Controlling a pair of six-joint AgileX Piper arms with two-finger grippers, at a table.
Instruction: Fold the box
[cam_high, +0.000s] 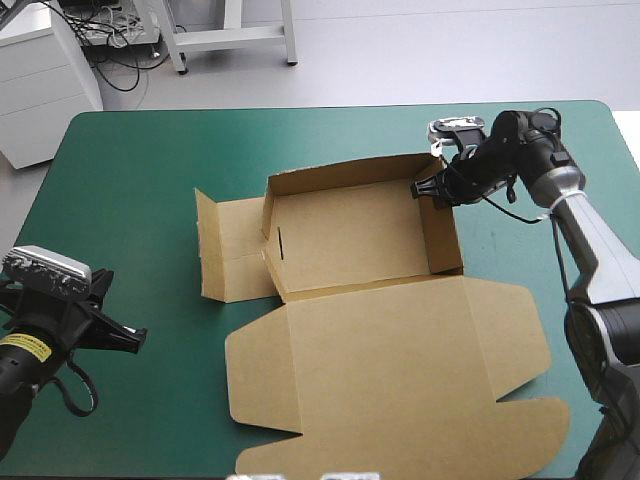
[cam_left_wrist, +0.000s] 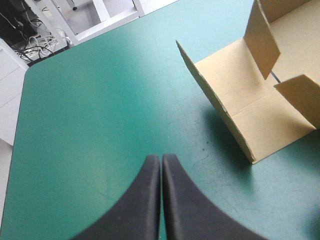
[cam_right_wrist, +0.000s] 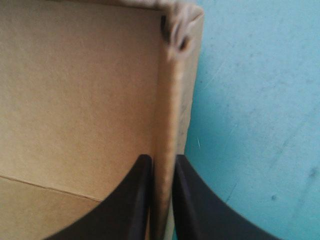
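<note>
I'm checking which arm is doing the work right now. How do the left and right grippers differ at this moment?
The left gripper is shut on nothing, its fingers meeting in one arch; the right gripper is opening on the box, letting go of its right wall. The left gripper sits over bare teal-green cover, apart from the box; the right gripper is at the box's far right corner. Both have black fingers, all but closed.

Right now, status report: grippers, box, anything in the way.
Left gripper shut, apart from the box, over bare teal-green cover. Right gripper opening on the box's right wall. Left wall unfolded, lid flat. Nothing in the way.
</note>
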